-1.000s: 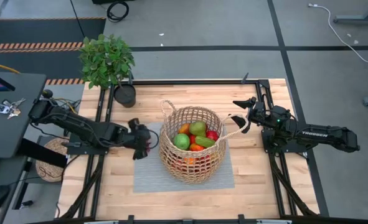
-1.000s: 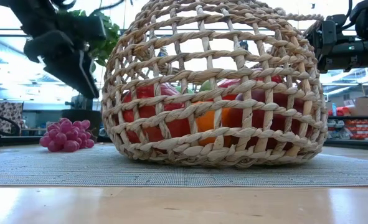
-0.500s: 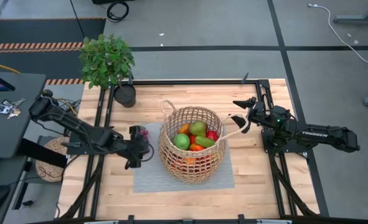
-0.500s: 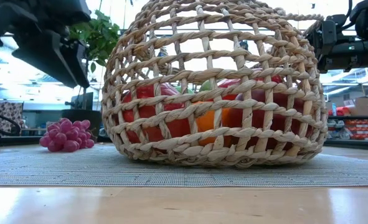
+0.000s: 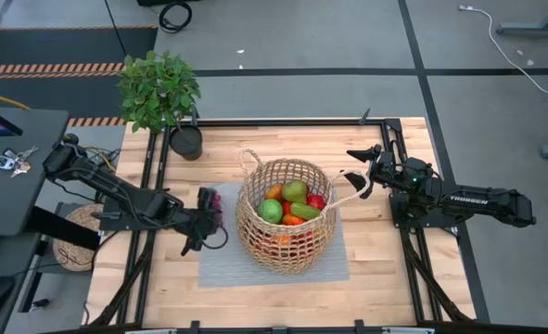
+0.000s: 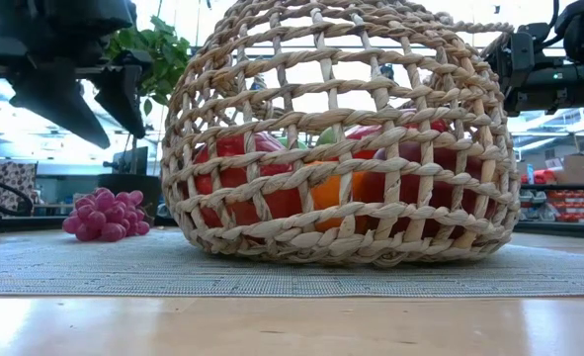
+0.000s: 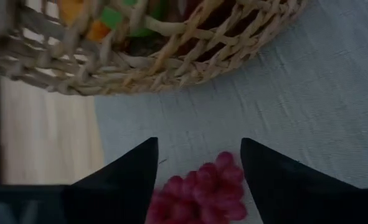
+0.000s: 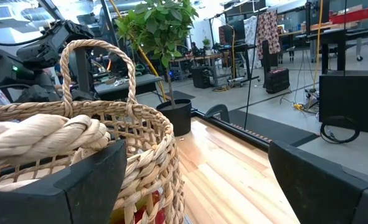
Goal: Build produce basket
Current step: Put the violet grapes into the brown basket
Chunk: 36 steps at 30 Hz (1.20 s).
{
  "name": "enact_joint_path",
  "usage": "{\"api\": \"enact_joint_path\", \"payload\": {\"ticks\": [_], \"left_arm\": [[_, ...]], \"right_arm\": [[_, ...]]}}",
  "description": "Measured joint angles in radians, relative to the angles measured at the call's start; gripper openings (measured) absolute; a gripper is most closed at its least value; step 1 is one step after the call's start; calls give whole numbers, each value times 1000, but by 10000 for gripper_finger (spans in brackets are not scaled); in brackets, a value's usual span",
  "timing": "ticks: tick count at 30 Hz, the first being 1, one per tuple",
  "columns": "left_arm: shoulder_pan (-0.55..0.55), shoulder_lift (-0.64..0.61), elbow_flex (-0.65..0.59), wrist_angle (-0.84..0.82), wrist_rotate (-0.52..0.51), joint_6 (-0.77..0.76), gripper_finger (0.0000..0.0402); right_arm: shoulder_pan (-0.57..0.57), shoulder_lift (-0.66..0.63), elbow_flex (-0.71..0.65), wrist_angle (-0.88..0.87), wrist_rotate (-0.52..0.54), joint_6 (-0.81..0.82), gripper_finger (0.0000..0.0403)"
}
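Woven mat (ribbed), wicker basket

baskets: one, the wicker basket
grape bunches: one, the purple grapes on the mat, outside the basket
green fruits showing at the top of the basket: three, a green apple, a pear and a long green piece
other produce in the basket: red and orange pieces, too overlapped to count
mats: one, the grey mat
potted plants: one, the potted plant
robot arms: two, each with one gripper, the left gripper and the right gripper
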Motion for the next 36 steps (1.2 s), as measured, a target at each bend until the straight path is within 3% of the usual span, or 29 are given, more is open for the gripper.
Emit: {"api": "enact_joint_path", "payload": {"ticks": [4,6,9,16,23,28,36], "left_arm": [[9,-1,38,-53,-24,-35,253],[35,-1,77,-95,15,-100,254],[64,-1,130,-212,96,-130,243],[44,-2,141,-362,98,-80,217],[-29,-2,131,-372,28,-58,265],[-80,-2,131,-392,23,55,304],[-137,-2,131,-404,22,302,312]], "right_arm": [[0,0,0,0,0,0,394],[0,0,0,0,0,0,394],[0,0,0,0,0,0,394],[0,0,0,0,0,0,394],[0,0,0,0,0,0,394],[0,0,0,0,0,0,394],[0,0,0,0,0,0,394]]}}
